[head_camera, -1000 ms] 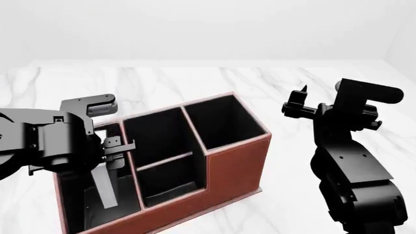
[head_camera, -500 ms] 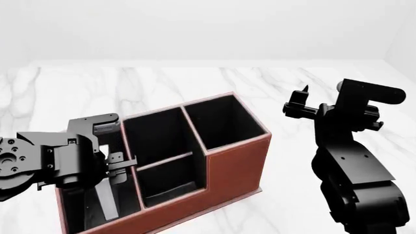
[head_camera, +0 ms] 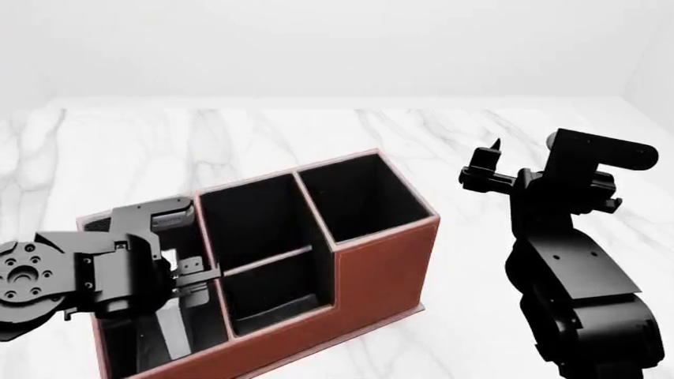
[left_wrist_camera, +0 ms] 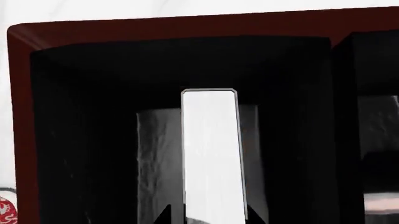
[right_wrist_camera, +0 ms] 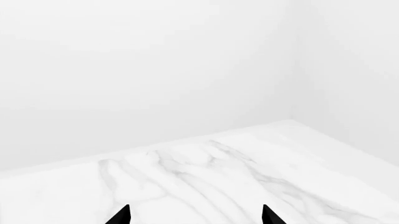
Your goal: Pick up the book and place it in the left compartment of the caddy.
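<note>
- Currently, my left gripper (head_camera: pixel 195 276) is lowered into the left compartment (left_wrist_camera: pixel 81 140) of the caddy (head_camera: pixel 380 268), closed on the book (left_wrist_camera: pixel 210 154).
- Book position: directly ahead of my left fingertips, standing on edge, white page edge facing the wrist camera, inside the black-lined slot. Whether it touches the floor of the slot I cannot tell.
- Step in hand, as I judge it: placement, near its end.
- Next move calls for: seat the book on the compartment floor, spread the fingers, then retract straight up clear of the caddy walls beside my gripper.
- My right gripper (right_wrist_camera: pixel 194 215) is spread wide, empty, well apart from the caddy, over the marble tabletop (right_wrist_camera: pixel 206 182).
</note>
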`<state>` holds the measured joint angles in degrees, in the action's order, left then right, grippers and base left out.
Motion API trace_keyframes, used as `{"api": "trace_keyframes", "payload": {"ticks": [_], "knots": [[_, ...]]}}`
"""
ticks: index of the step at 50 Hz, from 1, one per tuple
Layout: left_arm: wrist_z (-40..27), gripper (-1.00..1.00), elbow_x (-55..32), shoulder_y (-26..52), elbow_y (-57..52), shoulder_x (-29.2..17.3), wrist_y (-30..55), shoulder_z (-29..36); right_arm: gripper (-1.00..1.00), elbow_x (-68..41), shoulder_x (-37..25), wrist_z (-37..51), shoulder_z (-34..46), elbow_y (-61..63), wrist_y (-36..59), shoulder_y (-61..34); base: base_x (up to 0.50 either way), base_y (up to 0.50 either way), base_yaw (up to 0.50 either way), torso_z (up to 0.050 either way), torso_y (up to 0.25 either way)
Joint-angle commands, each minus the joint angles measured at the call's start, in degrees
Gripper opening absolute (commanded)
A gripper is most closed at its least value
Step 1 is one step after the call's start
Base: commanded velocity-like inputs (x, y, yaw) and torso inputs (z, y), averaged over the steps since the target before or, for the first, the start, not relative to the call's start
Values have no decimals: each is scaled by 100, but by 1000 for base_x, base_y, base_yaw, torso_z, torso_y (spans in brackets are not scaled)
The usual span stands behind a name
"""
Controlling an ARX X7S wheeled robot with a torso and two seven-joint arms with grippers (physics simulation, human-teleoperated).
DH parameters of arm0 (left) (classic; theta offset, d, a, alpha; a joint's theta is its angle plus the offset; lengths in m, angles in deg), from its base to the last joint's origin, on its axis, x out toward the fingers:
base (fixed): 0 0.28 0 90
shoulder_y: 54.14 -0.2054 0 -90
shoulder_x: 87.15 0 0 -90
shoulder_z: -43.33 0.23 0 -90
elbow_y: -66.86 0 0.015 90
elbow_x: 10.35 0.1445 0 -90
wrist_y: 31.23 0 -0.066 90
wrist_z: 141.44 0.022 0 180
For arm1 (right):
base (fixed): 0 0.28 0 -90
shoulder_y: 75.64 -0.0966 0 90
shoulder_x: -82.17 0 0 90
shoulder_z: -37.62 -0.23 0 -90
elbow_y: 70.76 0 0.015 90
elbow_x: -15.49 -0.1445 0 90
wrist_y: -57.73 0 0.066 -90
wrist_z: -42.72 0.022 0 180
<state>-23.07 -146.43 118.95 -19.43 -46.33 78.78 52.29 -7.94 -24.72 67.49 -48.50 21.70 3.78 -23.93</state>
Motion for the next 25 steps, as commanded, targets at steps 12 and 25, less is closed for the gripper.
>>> {"api": "trace_keyframes", "payload": {"ticks": [12, 25], "knots": [[-199, 100, -107, 297, -55, -49, 197, -73, 100, -20, -8, 7, 37, -62, -61, -7, 0, 0, 0, 0, 0], [-944, 100, -461, 1312, -732, -369, 577, -430, 100, -70, -16, 31, 38, -1, -21, -32, 0, 0, 0, 1, 0]]}}
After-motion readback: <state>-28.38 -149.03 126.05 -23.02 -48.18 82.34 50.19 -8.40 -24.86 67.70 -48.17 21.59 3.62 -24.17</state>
